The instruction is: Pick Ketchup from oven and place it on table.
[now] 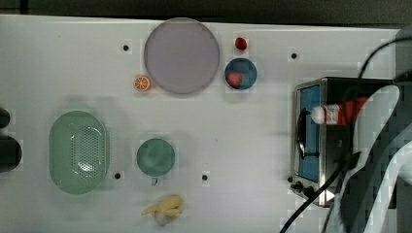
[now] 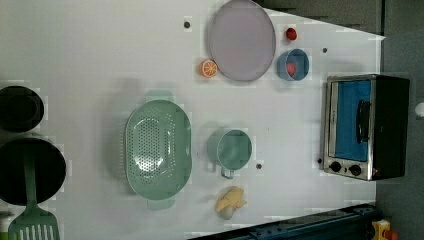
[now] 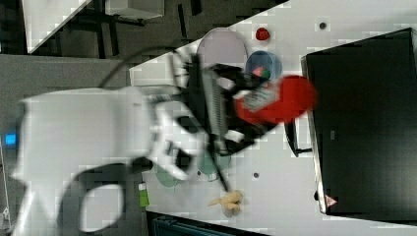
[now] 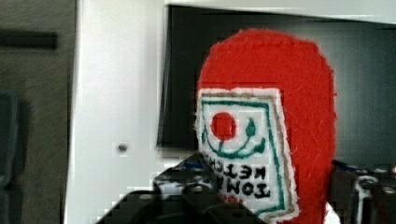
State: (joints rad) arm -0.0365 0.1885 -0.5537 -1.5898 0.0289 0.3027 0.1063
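Gripper (image 4: 261, 196) clamped on the ketchup bottle (image 4: 266, 126), fingers (image 4: 187, 186) pinching its lower body around the label, red butt end pointing away from the wrist. Felt-looking surface, so probably soft; a mid-body pinch looks sensible to stop it folding.

In the top view, bottle (image 1: 337, 112) held roughly level above the oven (image 1: 320, 141), white cap toward the top view's left, over the glass door side. Bottle carried in the air, not resting on the oven and not yet on the table (image 1: 218, 131). Judged mid-transfer: pick done, placing still to do. Right view agrees: bottle (image 3: 278, 101) in the gripper beside the oven's black top (image 3: 364, 123).

Clutter on the table, nearest the oven outward in the top view:
- blue bowl (image 1: 241, 73) with a strawberry inside, loose strawberry (image 1: 240, 43) just beyond it
- grey plate (image 1: 181, 55), orange slice (image 1: 142, 83) beside it
- green mug (image 1: 155, 157)
- yellow banana-like toy (image 1: 164, 208)
- green colander (image 1: 77, 151) far at the top view's left

Bare patch between oven front and mug looks like the obvious drop zone. Watch: oven door handle sticking out toward that patch, black cables (image 1: 311, 199) trailing by the oven knobs, blue bowl near the path. Laid flat, round bottle may roll; upright, likely to topple.
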